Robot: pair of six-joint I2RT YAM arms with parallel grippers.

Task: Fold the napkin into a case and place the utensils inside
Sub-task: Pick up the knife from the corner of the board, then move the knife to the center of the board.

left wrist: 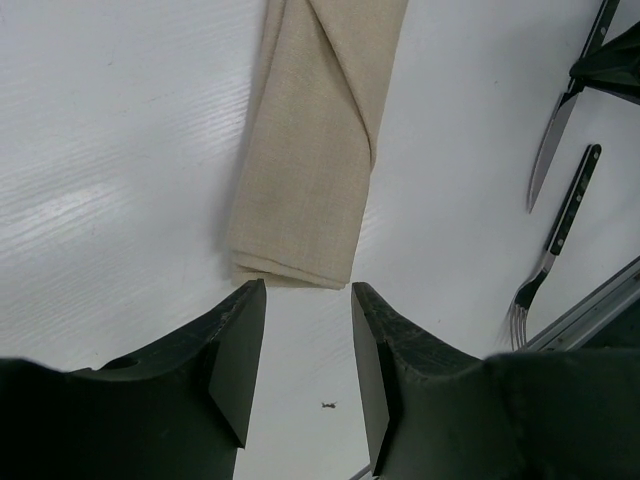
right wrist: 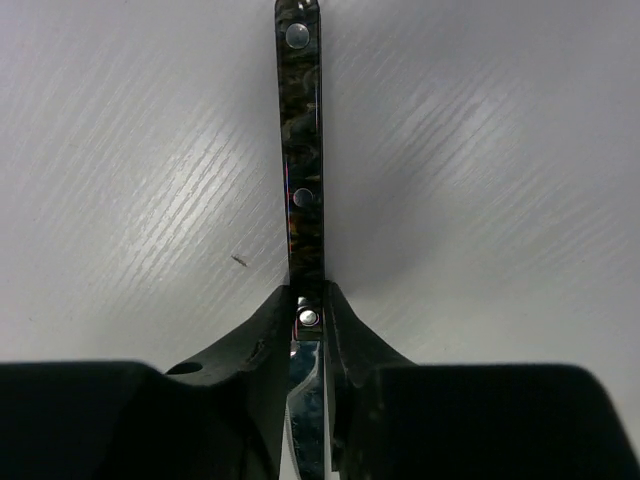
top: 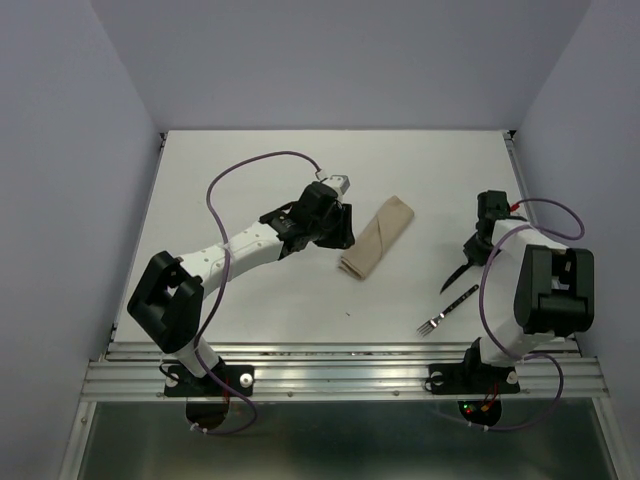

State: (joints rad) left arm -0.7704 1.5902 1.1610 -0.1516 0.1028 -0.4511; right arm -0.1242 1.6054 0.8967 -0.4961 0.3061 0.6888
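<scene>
Top view, with wrist views as insets.

(a) Nearest the bases, the fork (top: 447, 311) lies loose on the table (top: 250, 170), tines toward the near edge. Neither arm touches it.

(b) Just beyond it, the right gripper (right wrist: 308, 312) has its fingers pressed onto the knife (right wrist: 302, 150), pinching where the dark riveted handle meets the blade. The handle projects straight out ahead of the fingers. Whether the knife rests on the table or is clear of it cannot be told.

(c) At mid-table, the left gripper (left wrist: 308, 300) has its fingers spread and holds nothing. Its tips stand just short of the near end of the case (left wrist: 315, 150).

(d) The case is a narrow folded strip lying diagonally, well apart from both utensils. Stacked layer edges show at the end facing the left gripper, and a slanted fold crosses the far part. Which end forms the mouth cannot be told.

Step in hand, as judged: carrying the knife to the case. A sound execution would:
- keep the pinch firm and the knife level;
- turn the knife parallel to the case's long axis before it arrives;
- have the left gripper pin or part the cloth layers;
- slide the knife in low and slowly, so the soft cloth neither bunches nor shifts.
</scene>
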